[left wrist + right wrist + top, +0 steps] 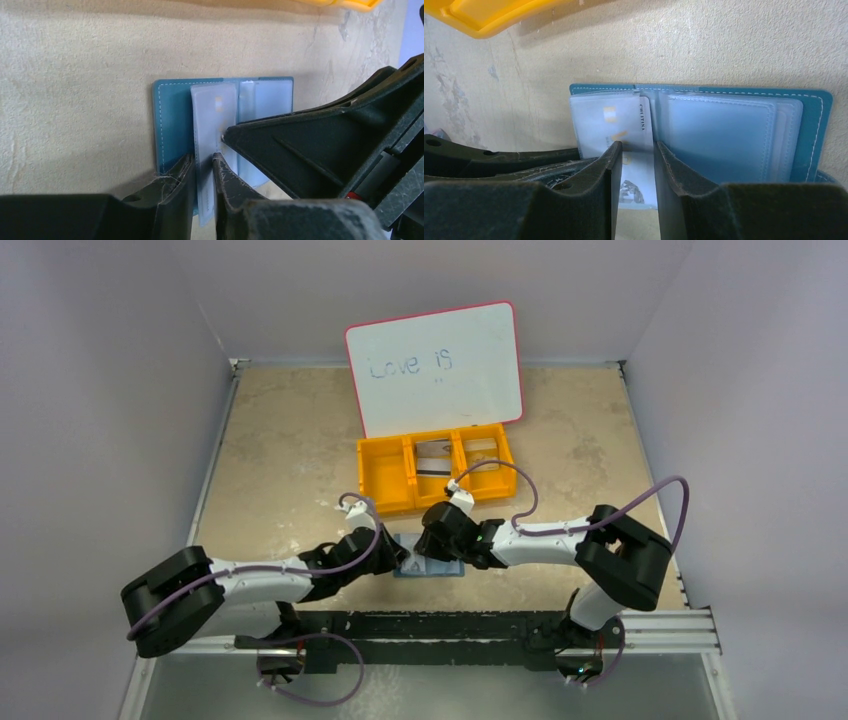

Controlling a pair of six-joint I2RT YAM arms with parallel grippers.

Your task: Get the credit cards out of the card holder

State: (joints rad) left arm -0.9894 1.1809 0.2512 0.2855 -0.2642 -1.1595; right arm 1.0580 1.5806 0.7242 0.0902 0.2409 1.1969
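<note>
The teal card holder [441, 571] lies open on the table between both arms, its pale clear sleeves up [172, 120] [724, 135]. One sleeve page [212, 115] holds a credit card [616, 122] with a gold chip. My left gripper [204, 162] [404, 558] is shut on the near edge of that sleeve page, which twists upright between the fingers. My right gripper [638, 150] [430, 552] comes from the opposite side. It is open, its fingers astride the same page with the card's printed end [633, 192] showing in the gap. One right finger [300, 145] touches the sleeve.
An orange three-compartment bin [385, 478] stands just behind the holder, with grey cards [433, 458] in its middle and right compartments. A pink-rimmed whiteboard [435, 370] leans behind it. The bin's rim shows at the top of both wrist views [350, 4] [484, 17].
</note>
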